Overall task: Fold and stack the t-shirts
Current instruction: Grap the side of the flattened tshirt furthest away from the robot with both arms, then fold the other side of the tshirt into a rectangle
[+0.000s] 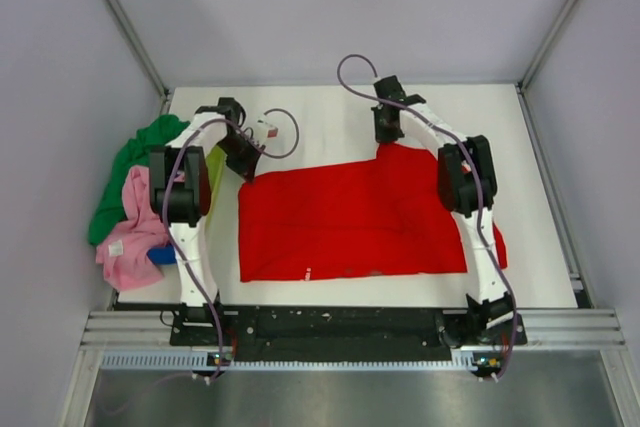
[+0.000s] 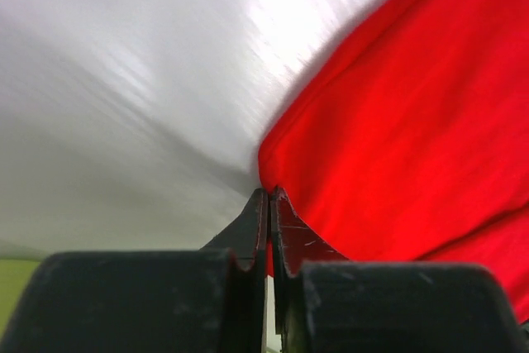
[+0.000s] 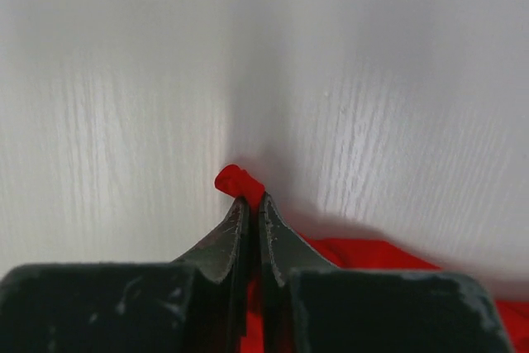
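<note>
Pressed tight, my left pincer (image 2: 269,197) pinches the far left corner of the red t-shirt (image 1: 340,222). My right pincer (image 3: 250,202) nips a small fold at its far edge, low over the table (image 1: 330,112).

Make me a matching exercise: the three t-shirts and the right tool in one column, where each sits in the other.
1. red t-shirt
2. green t-shirt
3. pink t-shirt
4. right tool

A. crumpled at the left, nearer side
B. pinching a far corner of red cloth
C. spread flat in the centre
D. crumpled at the left, farther side

Pairs: 1-C, 2-D, 3-A, 4-B
</note>
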Action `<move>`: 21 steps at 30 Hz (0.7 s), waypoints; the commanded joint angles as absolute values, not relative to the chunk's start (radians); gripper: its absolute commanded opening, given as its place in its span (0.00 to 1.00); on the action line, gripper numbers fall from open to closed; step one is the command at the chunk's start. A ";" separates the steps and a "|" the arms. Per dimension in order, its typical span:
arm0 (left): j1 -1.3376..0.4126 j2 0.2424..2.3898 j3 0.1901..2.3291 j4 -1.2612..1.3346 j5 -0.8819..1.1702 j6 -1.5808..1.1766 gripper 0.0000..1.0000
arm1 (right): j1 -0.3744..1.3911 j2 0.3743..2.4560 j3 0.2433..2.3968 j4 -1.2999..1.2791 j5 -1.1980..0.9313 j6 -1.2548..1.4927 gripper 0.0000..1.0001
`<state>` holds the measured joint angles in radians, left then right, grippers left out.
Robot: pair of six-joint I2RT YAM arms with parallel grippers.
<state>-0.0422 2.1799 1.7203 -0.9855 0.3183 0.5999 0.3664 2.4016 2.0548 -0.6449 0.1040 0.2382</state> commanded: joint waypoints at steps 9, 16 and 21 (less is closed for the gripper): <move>-0.046 1.780 1.418 -0.956 0.473 0.722 0.00 | 0.374 1.752 1.427 -0.558 0.101 0.437 0.00; -0.049 1.700 1.192 -0.977 0.463 0.830 0.00 | 0.383 1.456 0.901 -0.394 0.014 0.679 0.00; -0.052 1.721 1.183 -0.971 0.448 0.824 0.00 | 0.419 1.318 0.672 -0.370 -0.005 0.850 0.14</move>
